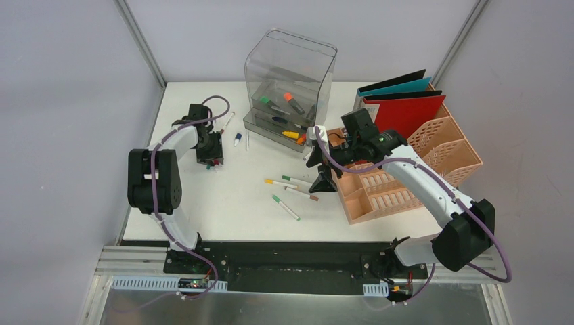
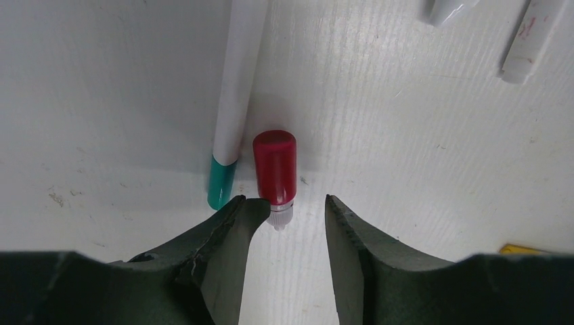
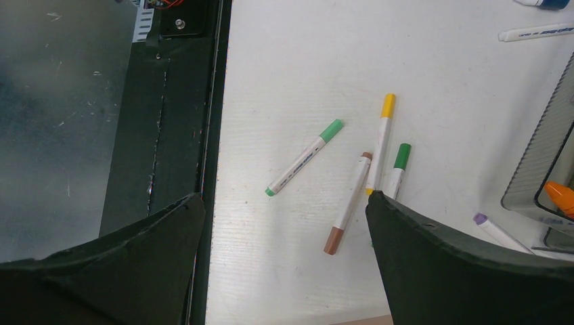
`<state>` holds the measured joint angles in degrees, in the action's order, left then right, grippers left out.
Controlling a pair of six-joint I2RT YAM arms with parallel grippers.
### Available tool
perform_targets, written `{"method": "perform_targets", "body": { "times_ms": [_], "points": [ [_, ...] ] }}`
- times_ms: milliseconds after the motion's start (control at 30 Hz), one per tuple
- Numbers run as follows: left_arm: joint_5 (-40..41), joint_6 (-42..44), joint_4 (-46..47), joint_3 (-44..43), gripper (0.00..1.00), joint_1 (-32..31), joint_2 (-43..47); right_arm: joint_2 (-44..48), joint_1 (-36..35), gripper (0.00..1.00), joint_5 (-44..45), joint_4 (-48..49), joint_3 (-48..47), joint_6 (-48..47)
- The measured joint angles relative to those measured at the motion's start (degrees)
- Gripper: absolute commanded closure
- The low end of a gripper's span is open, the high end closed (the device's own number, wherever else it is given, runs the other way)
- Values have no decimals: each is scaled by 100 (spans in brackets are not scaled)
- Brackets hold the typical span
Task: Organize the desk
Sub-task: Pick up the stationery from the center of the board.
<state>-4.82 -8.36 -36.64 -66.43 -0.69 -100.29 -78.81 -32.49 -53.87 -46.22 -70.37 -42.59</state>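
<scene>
The white desk (image 1: 223, 203) carries loose markers. My left gripper (image 1: 212, 161) is open, low over the desk's left part. In the left wrist view the left gripper (image 2: 291, 203) has a short red and white bottle (image 2: 275, 166) lying just ahead of its left fingertip, apart from the right one. A teal-tipped white marker (image 2: 233, 101) lies beside the bottle. My right gripper (image 1: 324, 179) is open and empty above the middle markers. In the right wrist view the right gripper (image 3: 284, 200) hangs over a green marker (image 3: 304, 157), a brown one (image 3: 347, 203) and a yellow one (image 3: 380, 139).
A clear grey drawer box (image 1: 291, 68) stands at the back with its drawer open and markers inside. A peach lattice rack (image 1: 406, 169) with red and teal folders (image 1: 404, 112) stands at the right. A blue-capped bottle (image 1: 237, 139) lies near the left gripper. The black front edge (image 3: 183, 101) is close.
</scene>
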Motion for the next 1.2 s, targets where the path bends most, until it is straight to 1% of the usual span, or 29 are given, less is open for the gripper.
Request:
{"method": "perform_targets", "body": {
  "times_ms": [100,467,567,700,800,1133,1167,1200],
  "points": [
    [-4,-4,-33,-46,61,0,-50,0,0,7,-2,-2,0,-2],
    [-11,-17,-225,-186,60,0,-365,-7,0,7,-2,-48,0,-66],
    [-35,-15,-256,-197,59,0,-365,-35,0,7,-2,-66,0,-87],
    [-166,-13,-286,-223,53,2,-367,-55,0,7,-2,-111,0,-111],
    [-219,-2,-291,-227,53,0,-367,-55,0,7,-2,-133,0,-127],
    [-323,2,-291,-232,57,-28,-367,-72,0,7,0,-151,0,-144],
    [-315,2,-295,-232,58,-48,-367,-72,0,7,-2,-153,0,-146],
    [-313,2,-295,-234,61,-79,-369,-72,0,7,0,-153,0,-146]
  ]
}}
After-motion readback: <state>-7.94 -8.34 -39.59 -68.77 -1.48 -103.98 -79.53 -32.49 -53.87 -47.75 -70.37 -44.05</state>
